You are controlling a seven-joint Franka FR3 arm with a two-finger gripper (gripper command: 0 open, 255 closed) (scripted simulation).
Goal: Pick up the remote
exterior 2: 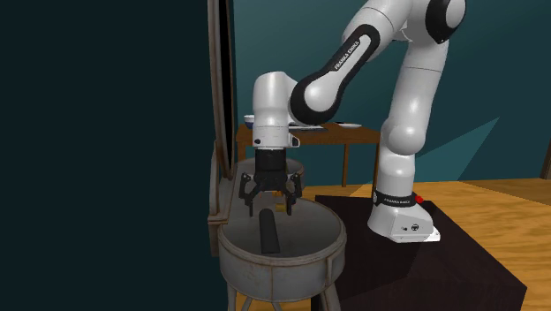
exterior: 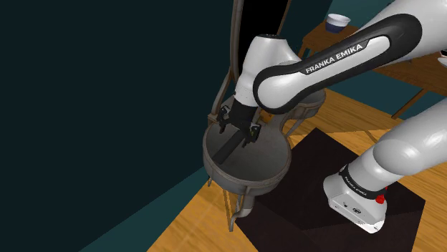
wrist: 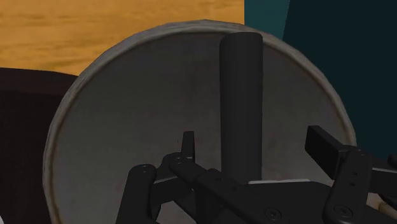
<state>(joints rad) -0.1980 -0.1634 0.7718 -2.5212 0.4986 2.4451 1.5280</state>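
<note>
Remote flat on round grey table; claw spread wide above, empty.

Remote inside rimmed seat, apparently flat

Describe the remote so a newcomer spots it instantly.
Find the round grey rimmed table beside the arm's dark stand. On its top, below the open gripper, lies the remote: a long black bar, dark against the pale surface.
</note>
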